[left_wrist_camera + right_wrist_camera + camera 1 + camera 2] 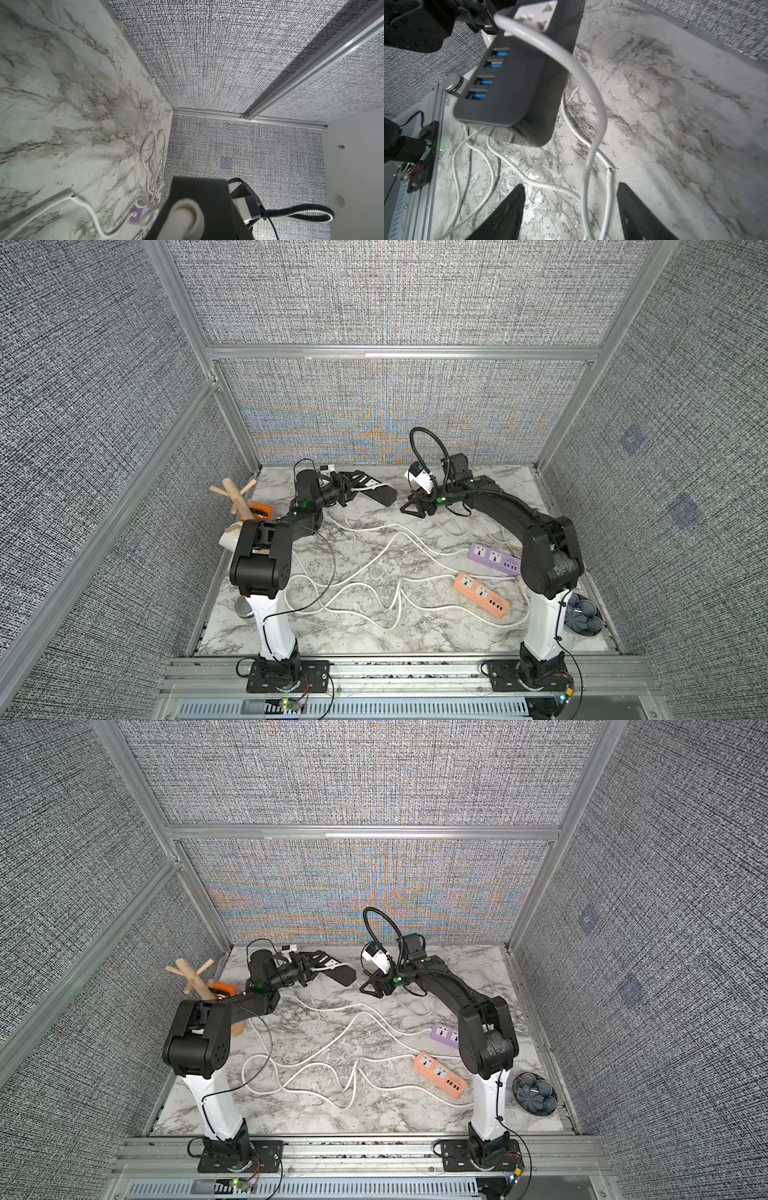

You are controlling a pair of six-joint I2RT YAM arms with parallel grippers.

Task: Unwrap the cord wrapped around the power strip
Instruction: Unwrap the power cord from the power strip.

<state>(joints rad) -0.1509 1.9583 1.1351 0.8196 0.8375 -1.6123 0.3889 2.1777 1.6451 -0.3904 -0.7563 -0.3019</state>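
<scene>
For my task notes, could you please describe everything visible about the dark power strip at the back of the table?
The dark power strip is a dark grey, plastic-looking bar with four blue USB ports along one side and a white socket face. The left gripper is shut on one end, holding it tilted, seemingly off the marble table. Its white cord arcs over it and drops between the open jaws of the right gripper.

Wooden peg stand (237, 499), dark ribbed bowl (535, 1093)
</scene>
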